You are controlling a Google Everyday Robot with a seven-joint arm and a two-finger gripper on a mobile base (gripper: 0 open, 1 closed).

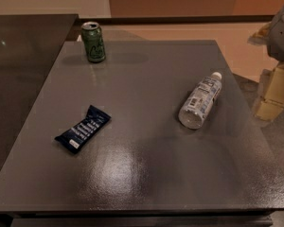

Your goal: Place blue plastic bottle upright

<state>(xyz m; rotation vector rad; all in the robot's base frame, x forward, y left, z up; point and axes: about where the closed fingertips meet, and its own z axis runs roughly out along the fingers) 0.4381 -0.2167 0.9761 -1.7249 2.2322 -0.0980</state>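
The blue plastic bottle (pixel 200 101) lies on its side on the right part of the grey table (pixel 146 174). It is clear, with a white-blue label. Its white cap points to the far right and its base points toward the near left. My gripper (pixel 273 94) shows at the right edge of the camera view, beyond the table's right edge. It is to the right of the bottle, apart from it, and holds nothing that I can see. The grey arm (pixel 282 30) rises above it.
A green drink can (pixel 93 42) stands upright at the table's far left. A flat dark blue snack wrapper (pixel 83 129) lies on the left middle. A dark counter (pixel 23 56) adjoins the table on the left. Floor lies beyond the far and right edges.
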